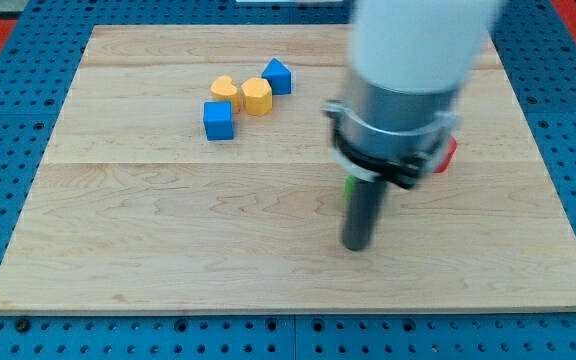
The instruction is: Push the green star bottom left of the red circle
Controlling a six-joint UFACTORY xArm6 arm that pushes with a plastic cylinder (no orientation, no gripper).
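Four blocks sit in plain sight on the wooden board (168, 230), and two more are mostly hidden behind the arm body (408, 90). No gripper is fitted; the arm ends in a dark rod, and my tip (355, 246) rests on the board with nothing held.

Landmark: my tip.

1. Green block (348, 185): only a thin sliver shows, directly above my tip toward the view's top, at the left edge of the rod. Its shape cannot be made out. Whether the rod touches it cannot be told.
2. Red block (449, 154): partly visible up and to the view's right of my tip, at the right edge of the arm's collar. Its shape cannot be confirmed.
3. Blue cube (218, 120): well apart from my tip, up and to the view's left.
4. Yellow block (224, 92): just above the blue cube, further toward the view's top left from my tip.
5. Second yellow block (257, 96): a faceted piece touching the first yellow block on its right side.
6. Second blue block (277, 76): farthest toward the view's top, adjoining the second yellow block at its upper right.
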